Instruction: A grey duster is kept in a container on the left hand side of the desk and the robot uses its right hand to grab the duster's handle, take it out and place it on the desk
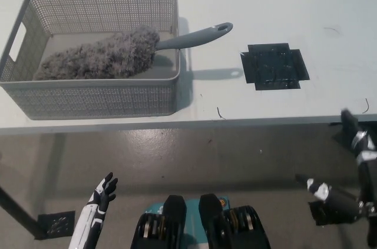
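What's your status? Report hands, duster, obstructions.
Left hand and right hand both open, low, below desk edge. Duster lying in container, handle over right rim, untouched. Only a black patch on desk beside handle.

White desk [283, 2] runs off the top, left and right picture edges. The grey perforated plastic container [94, 102] shows only the outer side of its near wall; the inner side is out of sight. On the grey fluffy duster [100, 55], the joint between handle and head is buried in fluff. Black right hand [344, 199] at lower right is cut by the right edge and blurred, so its pose is unreadable. White left hand [101, 197] at lower left has its forearm cut by the bottom edge. Thin dark marks [221, 113] near the desk's front edge are too small to identify.
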Controlling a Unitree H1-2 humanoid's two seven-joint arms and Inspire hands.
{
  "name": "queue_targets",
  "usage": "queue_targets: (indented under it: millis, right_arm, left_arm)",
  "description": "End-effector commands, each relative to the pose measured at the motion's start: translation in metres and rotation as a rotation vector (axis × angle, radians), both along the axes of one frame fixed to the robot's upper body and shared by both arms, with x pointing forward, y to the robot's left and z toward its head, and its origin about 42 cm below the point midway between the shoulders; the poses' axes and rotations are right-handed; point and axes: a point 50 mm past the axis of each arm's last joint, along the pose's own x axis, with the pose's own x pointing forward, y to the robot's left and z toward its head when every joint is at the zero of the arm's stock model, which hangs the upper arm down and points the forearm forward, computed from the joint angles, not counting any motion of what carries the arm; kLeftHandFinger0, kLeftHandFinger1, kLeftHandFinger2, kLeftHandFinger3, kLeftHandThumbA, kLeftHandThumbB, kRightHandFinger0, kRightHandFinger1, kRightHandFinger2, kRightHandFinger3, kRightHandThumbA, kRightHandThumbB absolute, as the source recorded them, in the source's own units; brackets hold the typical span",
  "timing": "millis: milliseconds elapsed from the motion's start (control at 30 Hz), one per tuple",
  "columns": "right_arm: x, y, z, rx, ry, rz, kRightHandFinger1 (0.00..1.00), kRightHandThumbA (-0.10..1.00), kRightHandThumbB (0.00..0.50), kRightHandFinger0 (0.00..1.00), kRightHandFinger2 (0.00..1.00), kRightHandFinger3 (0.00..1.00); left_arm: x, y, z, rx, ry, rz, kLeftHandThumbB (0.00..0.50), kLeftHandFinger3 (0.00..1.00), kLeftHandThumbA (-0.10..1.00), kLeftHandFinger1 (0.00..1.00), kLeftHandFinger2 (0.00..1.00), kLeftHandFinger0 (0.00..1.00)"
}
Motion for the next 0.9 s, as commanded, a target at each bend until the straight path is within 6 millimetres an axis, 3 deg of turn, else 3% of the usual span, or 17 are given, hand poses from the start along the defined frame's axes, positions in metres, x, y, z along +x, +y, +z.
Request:
queue_targets:
  millis: [0, 67, 200, 267, 433, 633, 700, 867]
  right_arm:
    - [0.010, 0.027, 0.160, -0.628, -0.276, -0.107, 1.00, 0.89, 0.494, 1.00, 1.00, 1.00]
    - [0.022, 0.048, 0.188, -0.723, -0.313, -0.109, 1.00, 0.83, 0.494, 1.00, 1.00, 1.00]
    - [0.048, 0.086, 0.219, -0.863, -0.322, -0.114, 1.00, 0.84, 0.500, 1.00, 1.00, 1.00]
    - [0.072, 0.111, 0.231, -0.944, -0.303, -0.095, 1.00, 0.93, 0.500, 1.00, 1.00, 1.00]
    - [0.108, 0.149, 0.235, -1.065, -0.227, -0.115, 1.00, 1.00, 0.500, 1.00, 1.00, 1.00]
    - [0.141, 0.180, 0.235, -1.127, -0.180, -0.136, 1.00, 0.99, 0.500, 1.00, 1.00, 1.00]
    - [0.154, 0.189, 0.235, -1.152, -0.148, -0.140, 1.00, 1.00, 0.500, 1.00, 1.00, 1.00]
    - [0.177, 0.205, 0.230, -1.173, -0.098, -0.159, 1.00, 0.92, 0.500, 1.00, 1.00, 1.00]
  left_arm:
    - [0.002, 0.003, 0.014, 0.039, -0.126, -0.014, 0.111, 1.00, 1.00, 1.00, 1.00, 1.00]
    - [0.003, 0.003, 0.013, 0.047, -0.125, -0.016, 0.107, 1.00, 1.00, 1.00, 1.00, 1.00]
    - [0.004, 0.002, 0.013, 0.042, -0.122, -0.022, 0.116, 1.00, 1.00, 1.00, 1.00, 1.00]
    - [0.004, 0.002, 0.012, 0.040, -0.122, -0.024, 0.129, 1.00, 1.00, 1.00, 1.00, 1.00]
    - [0.002, 0.003, 0.012, 0.042, -0.118, -0.039, 0.129, 1.00, 1.00, 1.00, 1.00, 1.00]
    - [0.006, 0.004, 0.014, 0.056, -0.125, -0.035, 0.103, 1.00, 1.00, 1.00, 1.00, 1.00]
    - [0.006, 0.004, 0.014, 0.052, -0.126, -0.036, 0.118, 1.00, 1.00, 1.00, 1.00, 1.00]
    - [0.004, 0.003, 0.013, 0.043, -0.120, -0.036, 0.134, 1.00, 1.00, 1.00, 1.00, 1.00]
